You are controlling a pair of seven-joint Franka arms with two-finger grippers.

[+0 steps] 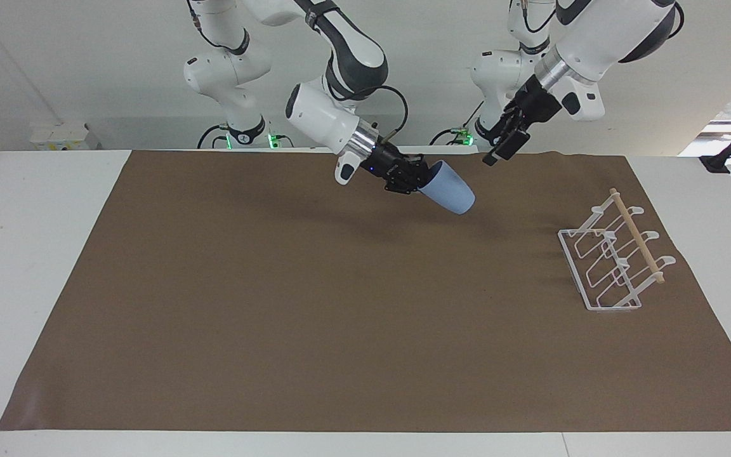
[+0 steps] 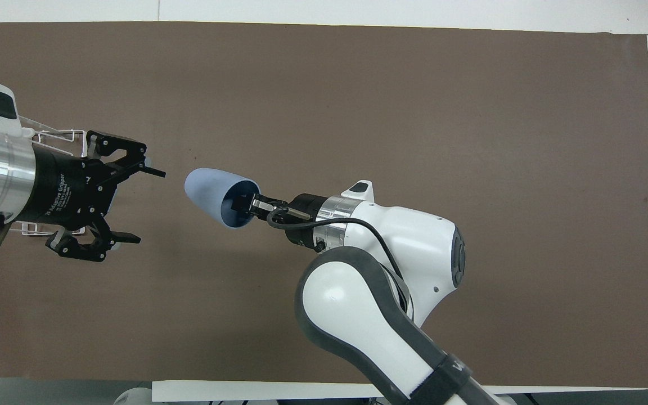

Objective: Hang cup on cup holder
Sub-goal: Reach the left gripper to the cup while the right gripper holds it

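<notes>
Right claw [image 1: 417, 181] is clenched on the rim of the cup [image 1: 448, 188], base pointing twd the spread, empty left claw [image 2: 133, 205], in air over the desk [image 1: 54, 209], prob. for a handover. Cup holder [image 1: 613, 257] waits at left arm's end, well apart.

Facing cam: high, across worktop [image 1: 42, 266], looks twd robot bases, whole worktop in frame. Overhead cam: above robots' end, looks steeply down/fwd, nearer. Shared: brown mat [image 1: 315, 317], mid worktop.
</notes>
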